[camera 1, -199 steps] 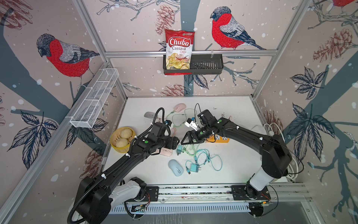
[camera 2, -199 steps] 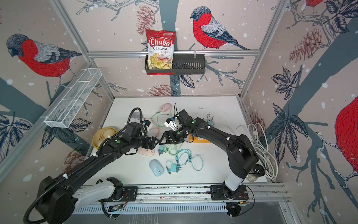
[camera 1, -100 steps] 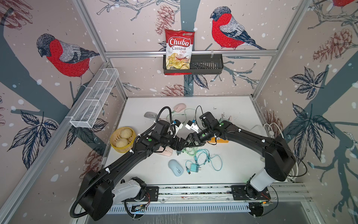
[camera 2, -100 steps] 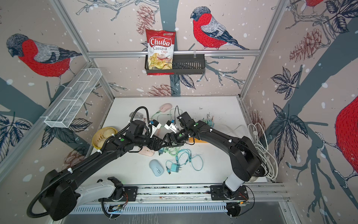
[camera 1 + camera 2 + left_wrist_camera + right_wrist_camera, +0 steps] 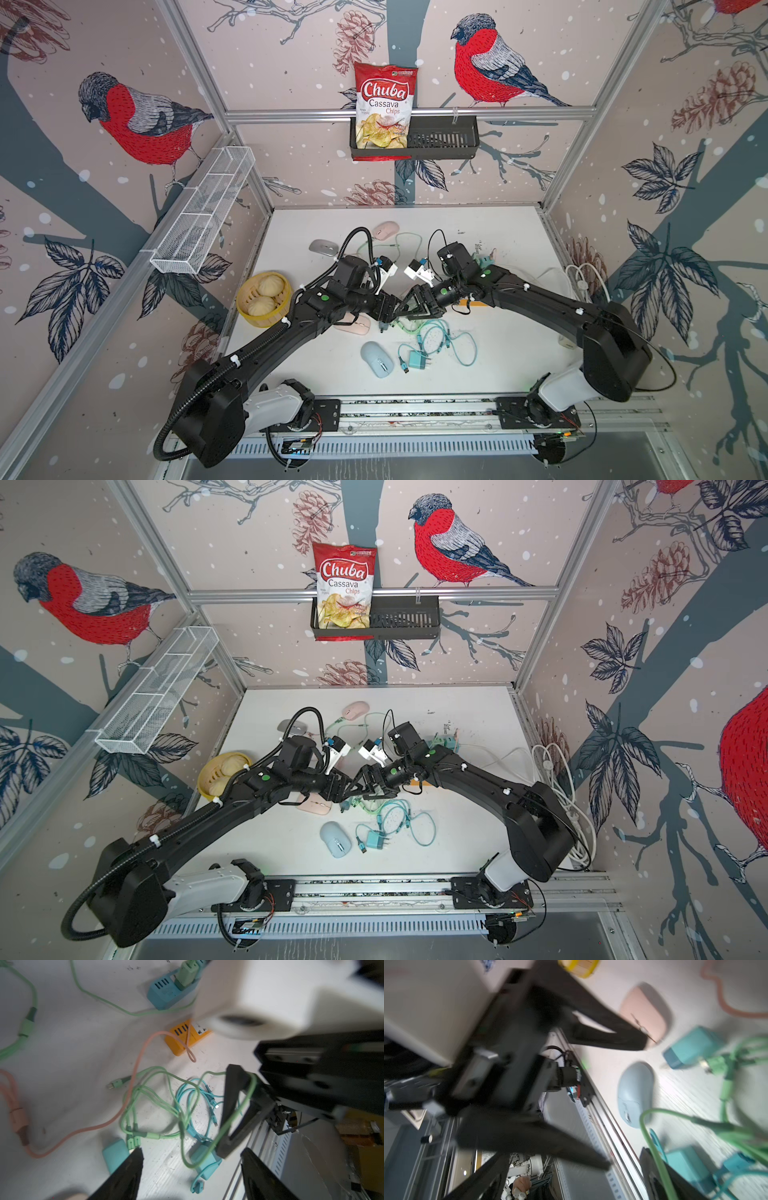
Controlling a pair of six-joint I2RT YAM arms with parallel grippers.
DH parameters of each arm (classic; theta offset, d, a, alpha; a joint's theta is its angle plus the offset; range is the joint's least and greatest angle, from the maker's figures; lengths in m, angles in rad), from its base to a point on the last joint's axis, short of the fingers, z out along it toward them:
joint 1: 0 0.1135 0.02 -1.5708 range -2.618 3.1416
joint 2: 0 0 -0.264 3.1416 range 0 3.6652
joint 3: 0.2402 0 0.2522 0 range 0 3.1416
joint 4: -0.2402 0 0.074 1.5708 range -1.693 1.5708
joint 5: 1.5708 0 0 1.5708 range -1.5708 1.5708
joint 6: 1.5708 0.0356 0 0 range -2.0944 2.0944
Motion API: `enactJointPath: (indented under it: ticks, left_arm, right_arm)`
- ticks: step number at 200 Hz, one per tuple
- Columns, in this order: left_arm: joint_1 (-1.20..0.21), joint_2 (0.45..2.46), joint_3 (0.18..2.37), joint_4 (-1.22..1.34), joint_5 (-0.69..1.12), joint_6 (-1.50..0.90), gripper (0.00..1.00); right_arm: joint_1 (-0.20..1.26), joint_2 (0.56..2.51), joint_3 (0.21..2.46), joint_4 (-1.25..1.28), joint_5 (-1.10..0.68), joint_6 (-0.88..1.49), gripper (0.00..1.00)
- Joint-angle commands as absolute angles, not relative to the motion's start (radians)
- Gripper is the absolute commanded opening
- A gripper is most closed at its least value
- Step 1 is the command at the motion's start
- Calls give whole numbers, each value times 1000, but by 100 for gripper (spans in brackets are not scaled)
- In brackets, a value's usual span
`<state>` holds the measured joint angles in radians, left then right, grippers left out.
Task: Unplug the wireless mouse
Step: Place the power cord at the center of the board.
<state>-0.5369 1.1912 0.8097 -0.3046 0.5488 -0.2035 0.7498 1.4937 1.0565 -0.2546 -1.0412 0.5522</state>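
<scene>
1. The left gripper (image 5: 394,311) hangs well above the middle of the table (image 5: 507,232). Its two fingers are spread and nothing sits between them.
2. The right gripper (image 5: 409,306) faces it from the opposite side, with the tips of the two close together. Its fingers also stand wide apart and pinch nothing.
3. In the left wrist view a green cable (image 5: 254,1086) lies looped over one finger (image 5: 232,1095) of the right gripper, draped rather than clamped.
4. Under both grippers is a tangle of green strands and a teal cable (image 5: 459,345), with a teal charger (image 5: 417,360) at its front edge.
5. The near pink mouse (image 5: 356,325) rests on the table just beside the left gripper, partly under that arm.
6. The far pink mouse (image 5: 385,230) sits towards the back wall, well apart from both grippers. A green lead (image 5: 337,722) reaches its end, but I cannot tell whether it is plugged in.
7. The blue mouse (image 5: 376,359) lies near the front, beside the charger. The grey mouse (image 5: 323,248) lies near the far pink one.
8. A pink cable (image 5: 137,1059) runs across the table from an orange power strip (image 5: 182,1040).
</scene>
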Motion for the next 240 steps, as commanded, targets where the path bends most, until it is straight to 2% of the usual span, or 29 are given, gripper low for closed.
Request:
enactJointPath:
  ticks: [1,23,83,90,104,111,120,132,162,213,240]
  left_arm:
    - [-490,1158,785,-256,717,-192,69]
    - [-491,1118,784,-240,838,-140,66]
    - [-494,1035,809,-292,858,-25,65]
    - [-493,1035,803,-289,856,-14,60]
    - [-495,1034,799,-291,847,22,42]
    - [-498,1030,801,-297,827,47,41]
    - [-507,1017,801,-299,786,90,43]
    - [-537,990,795,-288,677,132,59]
    - [-583,923,779,-241,561,254,72]
    - [-598,912,756,-221,514,467,70]
    - [-598,926,748,-235,569,586,64]
  right_arm:
    - [730,1458,1036,-130,-1144,560,99]
    - [732,1443,1025,-78,-1163,598,100]
    - [734,1448,1029,-57,-1174,616,100]
    - [736,1446,1030,-49,-1179,622,100]
    - [736,1441,1033,-41,-1191,629,99]
    - [737,1438,1034,-41,-1196,630,99]
    - [737,1436,1035,-41,-1202,632,100]
    - [737,1432,1035,-40,-1211,633,99]
    - [746,1430,1039,-38,-1224,635,100]
    - [759,1421,1046,-25,-1255,638,99]
    - [759,1403,1034,28,-1277,674,99]
